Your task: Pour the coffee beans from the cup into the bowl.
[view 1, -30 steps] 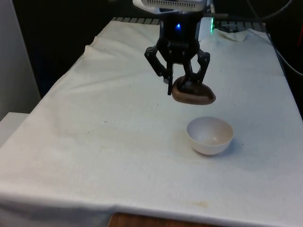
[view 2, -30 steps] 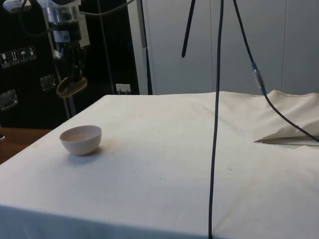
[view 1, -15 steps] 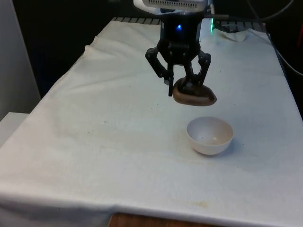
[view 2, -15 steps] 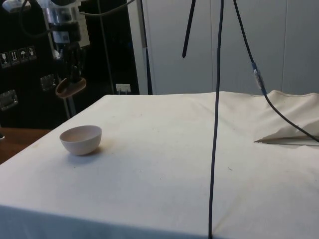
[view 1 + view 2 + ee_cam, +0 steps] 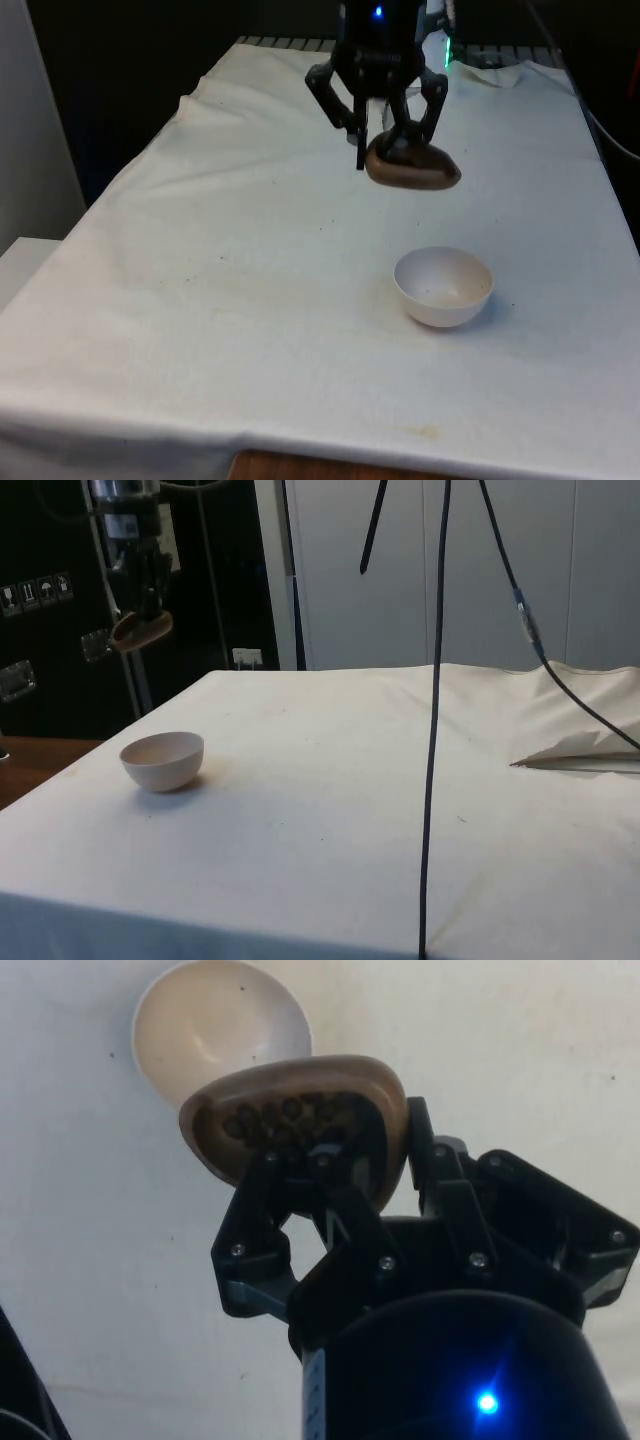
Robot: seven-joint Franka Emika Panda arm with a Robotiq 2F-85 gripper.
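My black gripper (image 5: 385, 140) is shut on the rim of a brown cup (image 5: 412, 167) and holds it in the air, well above the cloth. The cup (image 5: 296, 1120) is tilted and holds dark coffee beans (image 5: 285, 1117). A white bowl (image 5: 443, 287) stands on the table towards the camera from the cup, with nothing in it (image 5: 218, 1022). From the side, the cup (image 5: 141, 630) hangs high above and a little behind the bowl (image 5: 162, 760), its left end tilted lower.
A thin black cable (image 5: 434, 720) hangs down across the side view. The white cloth bunches into a fold (image 5: 580, 730) at the side view's right. A crumpled piece of cloth (image 5: 500, 72) lies at the table's far end.
The gripper has lifted the cup higher above the table and drawn it slightly away from the bowl. The bowl has not moved.
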